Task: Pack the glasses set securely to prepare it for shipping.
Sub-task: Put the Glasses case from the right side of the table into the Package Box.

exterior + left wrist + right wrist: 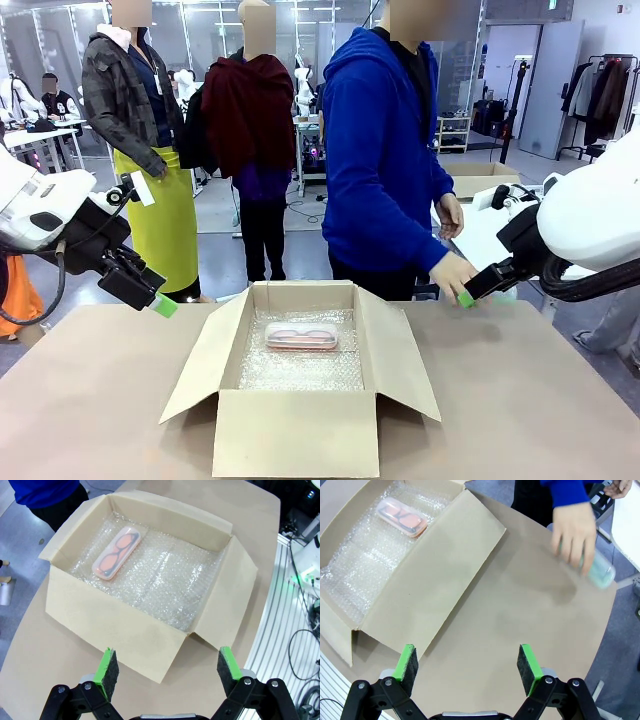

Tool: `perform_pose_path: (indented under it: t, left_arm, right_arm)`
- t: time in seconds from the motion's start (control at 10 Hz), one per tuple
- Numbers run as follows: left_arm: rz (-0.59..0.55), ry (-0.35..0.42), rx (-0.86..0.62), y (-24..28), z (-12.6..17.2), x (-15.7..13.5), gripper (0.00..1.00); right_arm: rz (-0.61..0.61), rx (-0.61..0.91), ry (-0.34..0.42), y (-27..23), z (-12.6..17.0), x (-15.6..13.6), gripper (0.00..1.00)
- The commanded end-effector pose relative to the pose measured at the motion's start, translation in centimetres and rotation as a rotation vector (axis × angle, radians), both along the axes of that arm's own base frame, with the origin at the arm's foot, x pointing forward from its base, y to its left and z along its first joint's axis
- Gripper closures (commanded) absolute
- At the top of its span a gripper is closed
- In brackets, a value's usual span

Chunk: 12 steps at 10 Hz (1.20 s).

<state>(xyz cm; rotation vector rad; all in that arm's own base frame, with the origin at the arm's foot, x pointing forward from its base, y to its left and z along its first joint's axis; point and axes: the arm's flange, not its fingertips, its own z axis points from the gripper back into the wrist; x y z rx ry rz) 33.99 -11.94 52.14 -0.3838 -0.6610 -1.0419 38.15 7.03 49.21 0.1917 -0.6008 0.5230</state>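
The pink glasses case [302, 336] lies flat on the bubble-wrap lining [300, 372] toward the far side of the open cardboard box [300, 290]. From the left wrist the pink case [116, 553] shows its glasses through the clear lid. The mint green case [599, 571] is held over the table right of the box, in the person's hand [573, 529], which is blurred. My left gripper [163, 304] hovers open left of the box, its pads [107, 667] wide apart. My right gripper [466, 297] hangs open beside the person's hand [455, 274], holding nothing.
The box's four flaps stand open, and the right flap [445, 570] slopes toward my right gripper. The person in a blue hoodie [385, 150] stands at the far table edge. A white side table [490, 235] lies beyond on the right. Bare tabletop [520, 610] stretches between flap and hand.
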Motion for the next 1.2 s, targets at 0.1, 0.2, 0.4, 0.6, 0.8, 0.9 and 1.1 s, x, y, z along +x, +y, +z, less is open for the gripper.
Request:
perform_pose_path:
  t: [0.1,0.2,0.4,0.6,0.8,0.9,1.1]
  left_arm:
    - [-0.022,-0.005,-0.018,0.28,-0.06,0.11,0.00]
    - [-0.022,-0.005,-0.018,0.28,-0.06,0.11,0.00]
    - [-0.022,-0.005,-0.018,0.28,-0.06,0.11,0.00]
    - [-0.022,-0.005,-0.018,0.28,-0.06,0.11,0.00]
    - [-0.022,-0.005,-0.018,0.28,-0.06,0.11,0.00]
    - [-0.022,-0.005,-0.018,0.28,-0.06,0.11,0.00]
    - [-0.022,-0.005,-0.018,0.28,-0.06,0.11,0.00]
  right_arm:
    - [0.004,-0.001,0.003,0.01,-0.04,-0.06,0.00]
    - [0.004,-0.001,0.003,0.01,-0.04,-0.06,0.00]
    - [0.004,-0.001,0.003,0.01,-0.04,-0.06,0.00]
    - [0.004,-0.001,0.003,0.01,-0.04,-0.06,0.00]
    - [0.004,-0.001,0.003,0.01,-0.04,-0.06,0.00]
    - [0.004,-0.001,0.003,0.01,-0.04,-0.06,0.00]
    - [0.014,-0.013,0.016,0.16,0.26,0.86,0.00]
